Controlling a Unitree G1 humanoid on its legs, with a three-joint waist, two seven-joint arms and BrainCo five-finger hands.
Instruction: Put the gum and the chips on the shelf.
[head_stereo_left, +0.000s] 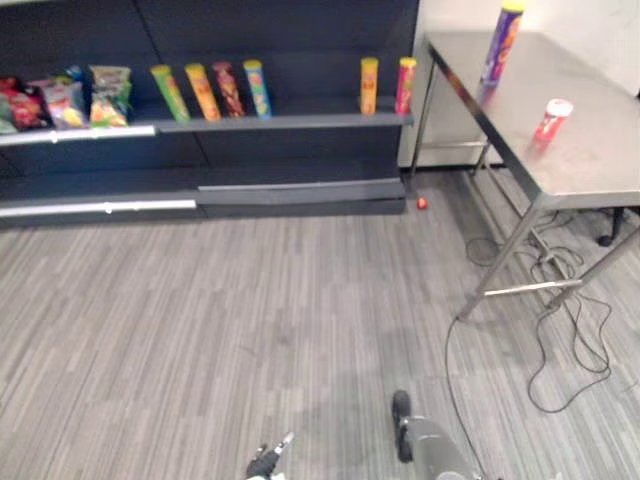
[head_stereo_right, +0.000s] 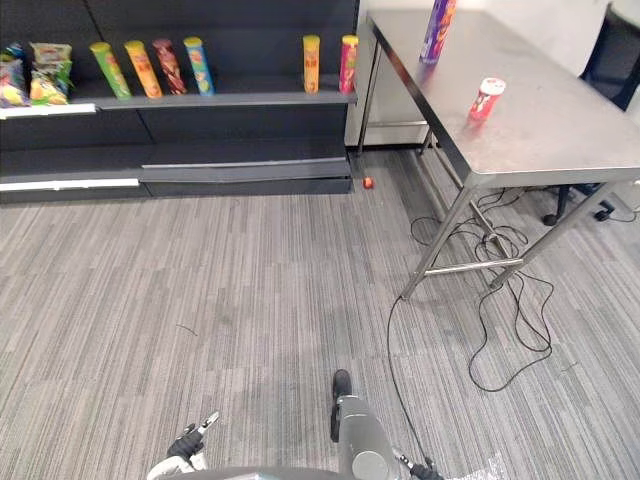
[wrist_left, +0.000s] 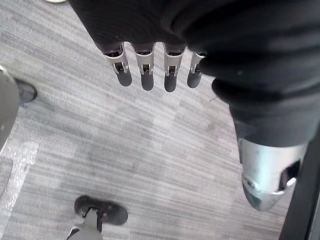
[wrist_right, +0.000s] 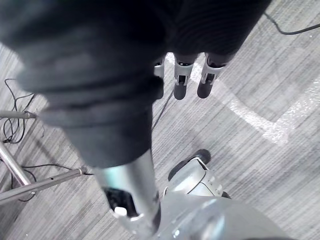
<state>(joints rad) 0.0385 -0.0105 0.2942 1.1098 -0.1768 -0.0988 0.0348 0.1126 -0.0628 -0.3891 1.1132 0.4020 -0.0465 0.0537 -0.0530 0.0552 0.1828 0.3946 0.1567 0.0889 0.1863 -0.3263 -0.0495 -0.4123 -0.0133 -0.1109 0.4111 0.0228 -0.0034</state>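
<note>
L hand and R hand: fingers straight, hanging over the floor, nothing held.

Step in hand, as judged: approach the table at 2 o'clock.

Gum stands on the nearer part of the top. Chips stand upright at the far end, well apart.

Recommend: square up to the table edge before reaching. Take the gum first and grip low to avoid tipping.

Shelf at 11 o'clock. Use the free gap between cans.

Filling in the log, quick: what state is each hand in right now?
Left hand: open, fingers straight, holding nothing.
Right hand: open, fingers straight, holding nothing.
</note>
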